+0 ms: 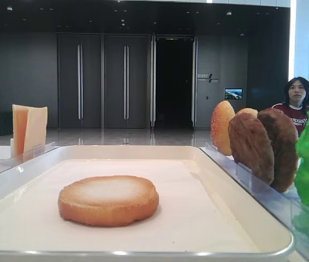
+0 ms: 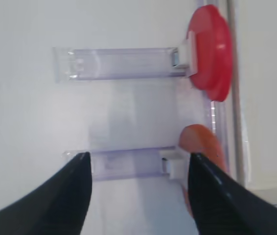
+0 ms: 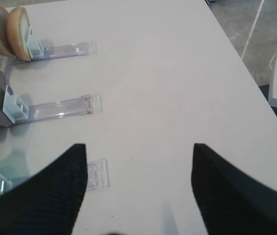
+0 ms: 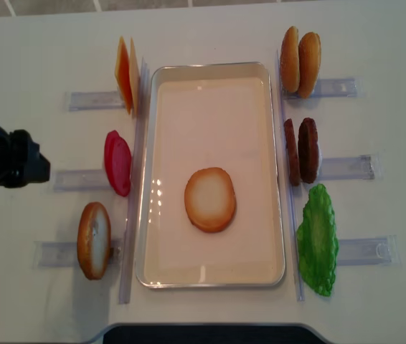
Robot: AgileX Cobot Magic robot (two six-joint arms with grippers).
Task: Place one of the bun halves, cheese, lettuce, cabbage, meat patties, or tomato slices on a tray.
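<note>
Bun half (image 4: 210,199), flat and round with a golden-brown rim and pale toasted face, lying face up inside the large white rectangular tray (image 4: 210,67), a little toward the near end and apart from every wall. Alone on the tray floor in the low front view as well (image 1: 108,200).

Left of the tray, in clear plastic holders (image 4: 81,179), all on edge: thin square cheese slices, pale yellow and light orange (image 4: 125,75), at the far end; rounded pinkish-red tomato disc (image 4: 117,163) in the middle; orange domed bun half (image 4: 94,239) nearest. Right of the tray, likewise upright: two more bun halves (image 4: 300,62) side by side at the far end, two dark brown grainy meat patties (image 4: 301,150) in the middle, bright green crinkled lettuce leaf (image 4: 317,239) nearest.

Left gripper (image 2: 138,196) released, black fingers (image 2: 75,196) spread wide with nothing between them, hovering over the white tabletop (image 2: 21,122) above the holder of the orange bun half, tomato disc just beyond. Black left arm (image 4: 2,158) at the left edge of the overhead view, well apart from the tray.

Right gripper (image 3: 138,191) likewise spread and holding nothing, over bare tabletop outside the right-hand holders, with patties and bun halves at the left of its view.

Dark-haired person in a red top (image 1: 296,103) in the background.
</note>
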